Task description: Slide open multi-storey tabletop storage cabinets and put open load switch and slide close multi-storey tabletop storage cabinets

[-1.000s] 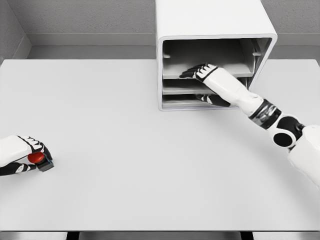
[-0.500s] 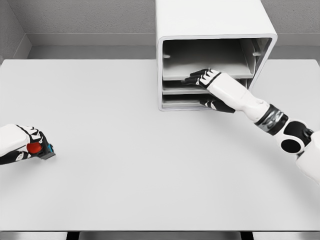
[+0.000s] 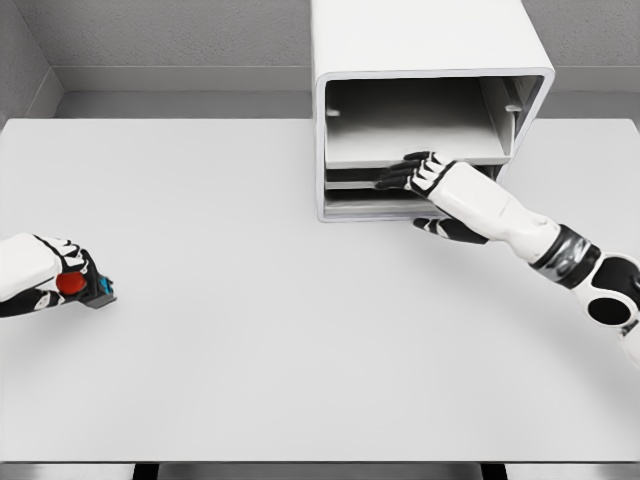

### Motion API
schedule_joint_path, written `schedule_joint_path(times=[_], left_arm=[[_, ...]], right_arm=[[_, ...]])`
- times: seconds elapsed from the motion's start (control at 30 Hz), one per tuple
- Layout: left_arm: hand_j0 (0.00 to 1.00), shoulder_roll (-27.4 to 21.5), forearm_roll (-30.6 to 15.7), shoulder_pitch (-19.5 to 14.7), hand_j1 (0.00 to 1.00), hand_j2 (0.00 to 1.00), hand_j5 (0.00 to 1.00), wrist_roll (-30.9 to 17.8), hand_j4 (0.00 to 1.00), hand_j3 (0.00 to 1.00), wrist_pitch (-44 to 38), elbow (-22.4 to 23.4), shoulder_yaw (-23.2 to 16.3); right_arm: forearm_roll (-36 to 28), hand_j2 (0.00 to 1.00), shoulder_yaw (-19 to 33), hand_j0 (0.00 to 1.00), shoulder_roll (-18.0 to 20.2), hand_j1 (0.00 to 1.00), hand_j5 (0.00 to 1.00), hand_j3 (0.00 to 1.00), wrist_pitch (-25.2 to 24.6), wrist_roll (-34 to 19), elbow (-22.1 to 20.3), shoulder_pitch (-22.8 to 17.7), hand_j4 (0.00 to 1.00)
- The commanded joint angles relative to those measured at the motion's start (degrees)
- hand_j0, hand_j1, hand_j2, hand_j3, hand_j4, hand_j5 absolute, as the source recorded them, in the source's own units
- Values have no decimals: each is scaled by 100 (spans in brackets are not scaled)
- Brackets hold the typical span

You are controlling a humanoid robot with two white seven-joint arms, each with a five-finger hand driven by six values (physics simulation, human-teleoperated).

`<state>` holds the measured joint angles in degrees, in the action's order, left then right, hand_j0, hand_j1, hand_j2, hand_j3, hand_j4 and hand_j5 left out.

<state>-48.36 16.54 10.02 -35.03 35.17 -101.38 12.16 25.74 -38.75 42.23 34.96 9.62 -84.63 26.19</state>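
The white box-shaped storage cabinet [image 3: 425, 100] stands at the far edge of the smooth grey table [image 3: 300, 330], its open front facing the robot. The right hand [image 3: 425, 178] is open in front of the shelves. Far left of the cabinet, the left hand [image 3: 45, 280] clasps the load switch [image 3: 85, 288], red knob upward.

Your right hand [image 3: 428, 178] is open in front of the cabinet's [image 3: 420, 60] shelves; your left hand [image 3: 45, 280] clasps the switch [image 3: 82, 287].
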Motion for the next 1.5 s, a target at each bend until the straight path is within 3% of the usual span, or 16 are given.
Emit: schedule_joint_path(times=[0.0, 0.17, 0.27, 0.47, 0.57, 0.7, 1.47], left_arm=[[40, 2, -37, -9, 40, 40, 40, 3, 40, 40, -17, -4, -3], [40, 45, -37, -44, 40, 40, 40, 3, 40, 40, -17, -4, -12], [40, 89, -28, -61, 40, 40, 40, 3, 40, 40, -17, -4, -12], [40, 98, -28, -61, 40, 40, 40, 3, 40, 40, -17, -4, -12], [40, 151, -28, -70, 40, 40, 40, 3, 40, 40, -17, -4, -12], [40, 256, -28, -70, 40, 40, 40, 3, 40, 40, -17, 4, -12], [40, 546, 25, -299, 40, 40, 40, 3, 40, 40, -17, -92, -30]], right_arm=[[-131, 82, 8, 82, 154, 82, 82, 82, 4, 5, -202, 0, 82], [-227, 82, 17, 82, 515, 82, 82, 82, 4, 5, -703, -114, 82], [-307, 81, 69, 81, 550, 81, 81, 81, 4, -4, -721, -79, 81], [-307, 81, 157, 81, 41, 81, 81, 81, 4, -22, -220, 88, 81], [-280, 81, 113, 81, -364, 81, 81, 81, 4, -22, 280, 325, 81], [-280, 81, 105, 81, -803, 81, 81, 81, 4, -496, 790, 492, 81], [-254, 81, -10, 81, -1190, 81, 81, 81, 4, -514, 1415, 765, 81]])
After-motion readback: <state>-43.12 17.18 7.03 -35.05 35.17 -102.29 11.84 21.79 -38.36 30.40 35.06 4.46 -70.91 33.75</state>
